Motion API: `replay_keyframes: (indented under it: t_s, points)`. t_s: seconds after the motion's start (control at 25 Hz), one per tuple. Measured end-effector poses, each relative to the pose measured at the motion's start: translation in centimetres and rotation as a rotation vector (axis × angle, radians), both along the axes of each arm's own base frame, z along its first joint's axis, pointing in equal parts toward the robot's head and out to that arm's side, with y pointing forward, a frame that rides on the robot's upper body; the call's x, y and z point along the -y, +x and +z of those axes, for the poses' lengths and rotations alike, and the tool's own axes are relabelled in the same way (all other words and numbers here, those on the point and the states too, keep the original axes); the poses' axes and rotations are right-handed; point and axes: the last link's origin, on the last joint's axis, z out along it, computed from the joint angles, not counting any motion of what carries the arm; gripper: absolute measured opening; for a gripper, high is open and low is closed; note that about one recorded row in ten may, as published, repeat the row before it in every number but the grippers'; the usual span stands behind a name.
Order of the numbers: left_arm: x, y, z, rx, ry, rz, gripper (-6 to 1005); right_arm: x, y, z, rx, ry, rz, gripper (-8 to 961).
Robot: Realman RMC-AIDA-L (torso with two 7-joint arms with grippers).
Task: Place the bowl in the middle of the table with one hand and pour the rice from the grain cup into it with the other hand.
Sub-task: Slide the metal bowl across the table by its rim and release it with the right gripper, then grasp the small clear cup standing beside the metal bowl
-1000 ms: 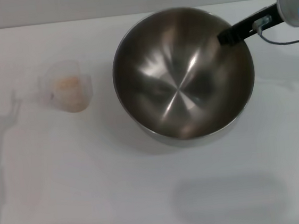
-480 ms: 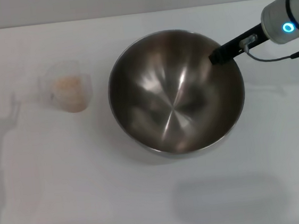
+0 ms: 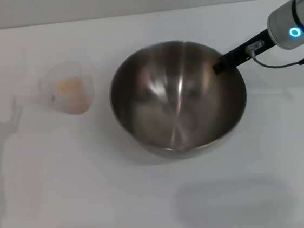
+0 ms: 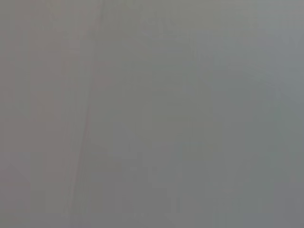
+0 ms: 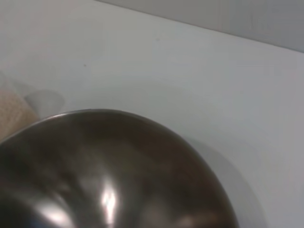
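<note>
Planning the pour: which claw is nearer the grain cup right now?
Left. The right claw is at the bowl's far-right rim, across from the grain cup; the left claw isn't in view.

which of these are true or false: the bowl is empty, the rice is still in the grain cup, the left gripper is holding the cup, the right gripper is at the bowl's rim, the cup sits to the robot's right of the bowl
1. The bowl is empty. True: only its shiny steel interior shows.
2. The rice is in the grain cup. True: a pale heap sits inside the clear cup.
3. The left gripper is holding the cup. False: no gripper is at the cup; it stands alone on the table, and the left gripper is out of view.
4. The right gripper is at the bowl's rim. True: its dark tip meets the rim on the robot's right side.
5. The cup sits to the robot's right of the bowl. False: it stands to the bowl's left, apart from it.
</note>
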Motion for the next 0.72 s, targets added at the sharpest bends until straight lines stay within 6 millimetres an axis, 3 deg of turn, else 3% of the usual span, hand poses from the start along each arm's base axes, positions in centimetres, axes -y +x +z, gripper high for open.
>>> replay_keyframes:
  t_s: [0.32, 0.6, 0.72]
  points:
    - [0.1, -0.1, 0.0, 0.000, -0.001, 0.004, 843, 0.1, -1.3, 1.8, 0.057, 0.047, 0.061, 394]
    - [0.4, -0.4, 0.0, -0.003, -0.003, 0.013, 843, 0.7, -4.8, 6.6, 0.121, 0.263, 0.238, 490]
    - [0.4, -0.5, -0.1, -0.006, -0.006, 0.019, 843, 1.1, -5.6, 7.0, 0.118, 0.337, 0.325, 509]
